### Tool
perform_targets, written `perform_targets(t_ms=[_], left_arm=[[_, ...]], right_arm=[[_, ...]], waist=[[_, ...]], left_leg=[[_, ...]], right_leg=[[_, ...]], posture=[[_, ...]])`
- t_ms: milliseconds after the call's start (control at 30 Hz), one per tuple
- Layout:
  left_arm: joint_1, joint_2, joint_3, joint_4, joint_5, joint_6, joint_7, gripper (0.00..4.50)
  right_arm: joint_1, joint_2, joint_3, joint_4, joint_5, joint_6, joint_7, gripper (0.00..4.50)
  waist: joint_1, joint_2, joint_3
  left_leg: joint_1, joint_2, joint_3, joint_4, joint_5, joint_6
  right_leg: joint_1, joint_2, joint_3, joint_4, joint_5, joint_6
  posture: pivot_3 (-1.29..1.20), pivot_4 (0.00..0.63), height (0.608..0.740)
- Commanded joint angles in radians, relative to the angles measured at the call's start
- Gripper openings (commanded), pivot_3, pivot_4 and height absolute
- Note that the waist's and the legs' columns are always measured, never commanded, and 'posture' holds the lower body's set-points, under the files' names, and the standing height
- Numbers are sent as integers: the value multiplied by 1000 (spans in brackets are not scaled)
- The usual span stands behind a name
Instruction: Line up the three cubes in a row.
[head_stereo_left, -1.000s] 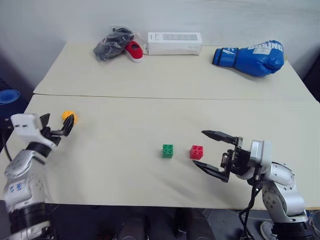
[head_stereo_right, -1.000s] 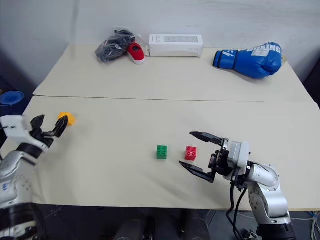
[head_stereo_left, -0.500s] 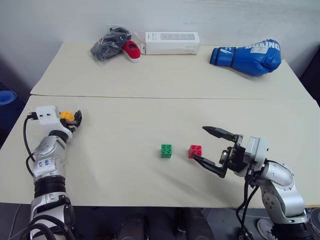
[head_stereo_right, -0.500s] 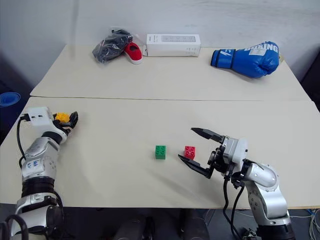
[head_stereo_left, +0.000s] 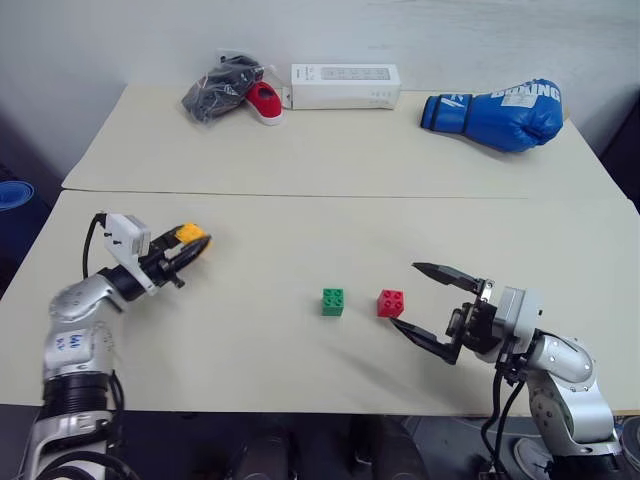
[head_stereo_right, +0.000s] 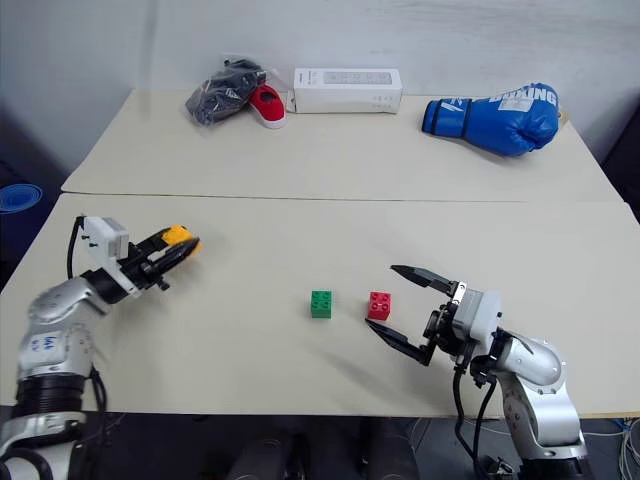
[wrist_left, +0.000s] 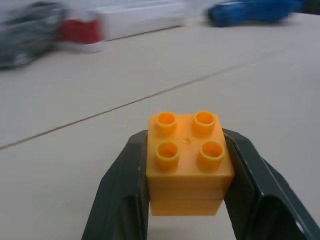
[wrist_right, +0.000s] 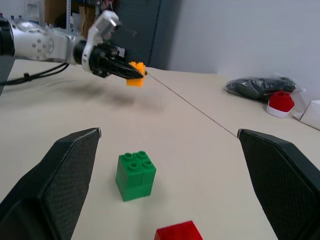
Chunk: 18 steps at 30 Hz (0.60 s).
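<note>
Gripping the orange-yellow cube (head_stereo_left: 190, 234) between its two black fingers, the left gripper (head_stereo_left: 186, 246) is holding the block just above the table (head_stereo_left: 300, 160) at the left-middle of the head frame, studs facing up, as the left wrist view confirms with a finger pressing each side face. Sitting near the lower centre of the frame are the green cube (head_stereo_left: 334, 301) and, just to its right with a small gap between, the red cube (head_stereo_left: 391, 302); the two are already forming a short line running left to right across the picture. The held cube is lying well apart from that pair, up and to the left of it, so the carrying arm is probably needing to travel rightward and slightly down in the frame to reach the free spot beside the green one, the nearer end of the row. Hovering just right of the red block, the right gripper (head_stereo_left: 430, 305) is standing with its jaws spread wide, holding nothing and touching neither cube.
</note>
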Motion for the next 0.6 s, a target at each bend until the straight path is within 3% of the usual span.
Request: perform_targets(t_ms=[33,200,400,600], left_arm=[[-37,69,-110,-17,20,-88,-282,1516],[-127,82,-246,86,73,-179,-470,1516],[-307,-52,-383,375,149,-345,-484,1516],[-351,-97,-425,468,141,-392,-484,1516]], right_arm=[[5,-26,-41,-6,34,-9,26,4500],[1,-35,-54,2,39,-3,38,4500],[11,-29,-52,-27,28,13,13,4500],[61,-38,-71,-81,24,28,-20,4500]], waist=[[2,1,0],[0,1,0],[13,1,0],[5,1,0]], left_leg=[[0,0,0,0,0,0],[0,0,0,0,0,0],[-1,-2,0,1,1,2],[-2,-1,0,1,1,3]], right_leg=[[0,0,0,0,0,0],[0,0,0,0,0,0],[0,0,0,1,0,1],[-1,2,0,0,1,1]], posture=[[0,150,740],[0,150,740],[0,150,740],[0,150,740]])
